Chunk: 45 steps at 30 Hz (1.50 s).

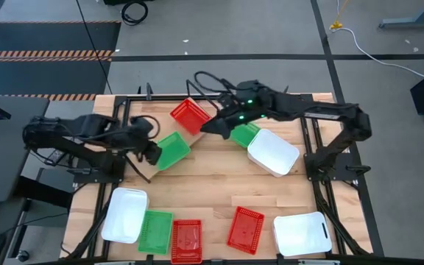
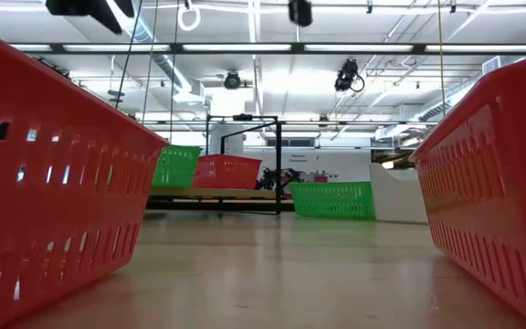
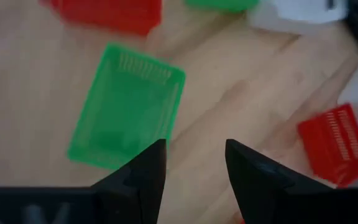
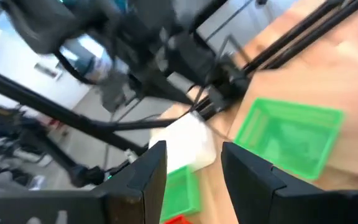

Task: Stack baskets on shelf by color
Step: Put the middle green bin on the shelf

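Note:
Both grippers are open and hold nothing. My left gripper (image 1: 155, 151) (image 3: 194, 149) hovers at the left end of a green basket (image 1: 173, 149) (image 3: 126, 106). My right gripper (image 1: 206, 126) (image 4: 193, 152) hangs between a red basket (image 1: 190, 115) and a second green basket (image 1: 244, 135). In the low view the shelf (image 2: 217, 194) carries a green basket (image 2: 176, 166) and a red basket (image 2: 228, 171). Another green basket (image 2: 333, 199) and a white basket (image 1: 273, 152) (image 2: 400, 194) rest flat on the table to its right.
Along the near edge lie a white basket (image 1: 125, 215), a green one (image 1: 155, 230), two red ones (image 1: 187, 241) (image 1: 246, 229) and another white one (image 1: 302, 233). Black frame rails (image 1: 316, 158) run along both table sides. Bare wood lies mid-table (image 1: 212, 184).

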Tool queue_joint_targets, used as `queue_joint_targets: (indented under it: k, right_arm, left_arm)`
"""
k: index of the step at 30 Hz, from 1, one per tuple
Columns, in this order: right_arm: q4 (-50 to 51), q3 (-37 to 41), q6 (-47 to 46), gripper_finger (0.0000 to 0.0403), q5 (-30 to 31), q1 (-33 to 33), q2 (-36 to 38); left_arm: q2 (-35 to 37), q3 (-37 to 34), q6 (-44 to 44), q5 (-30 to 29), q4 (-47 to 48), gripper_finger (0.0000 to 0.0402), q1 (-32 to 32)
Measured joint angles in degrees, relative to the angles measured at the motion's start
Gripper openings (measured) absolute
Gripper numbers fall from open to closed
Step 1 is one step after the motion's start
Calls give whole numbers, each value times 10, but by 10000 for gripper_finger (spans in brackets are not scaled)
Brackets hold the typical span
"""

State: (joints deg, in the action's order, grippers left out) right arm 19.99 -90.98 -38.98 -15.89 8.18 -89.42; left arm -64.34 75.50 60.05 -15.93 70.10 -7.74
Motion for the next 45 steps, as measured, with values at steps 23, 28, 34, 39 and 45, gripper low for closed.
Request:
queue_joint_targets:
  k: [23,28,34,39,45]
  right_arm:
    - [28,0,92,158,8,-3,80]
    - [32,0,92,158,-6,-5,80]
    - [35,0,92,158,-24,-12,80]
    - [42,0,92,158,-29,-18,80]
    - [43,0,91,158,-18,-18,80]
  left_arm:
    - [-208,0,245,114,61,172,142]
    - [-225,0,211,91,80,172,174]
    - [-248,0,49,80,92,172,219]
    - [-259,0,-164,80,91,172,228]
    - [-261,0,-288,74,77,172,226]
